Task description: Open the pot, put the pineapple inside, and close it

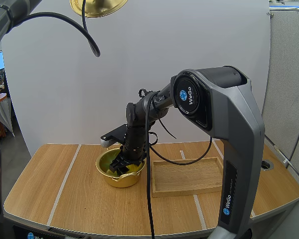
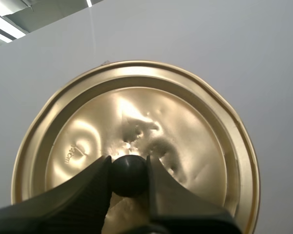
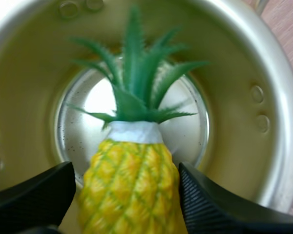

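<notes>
Pineapple (image 3: 132,195), inside gold pot (image 3: 278,97).
Yellow diamond-scored body, white collar, spiky green crown; loose between the open right gripper (image 3: 127,170) fingers. Left gripper (image 2: 129,163) clamped the lid (image 2: 185,122) by its black knob (image 2: 129,176).

Looks like glossy, gold-toned metal on the pot (image 1: 120,181) and dented lid (image 2: 88,131), smooth shiny plastic on the pineapple (image 3: 132,195), matt grained wood on the tray (image 1: 187,191) and counter (image 1: 55,189).

desk (image 1: 50,189): wood, pale stripes | gold pot (image 1: 120,180): mid-desk | wooden tray (image 1: 189,175): just beside pot, toward right edge
</notes>
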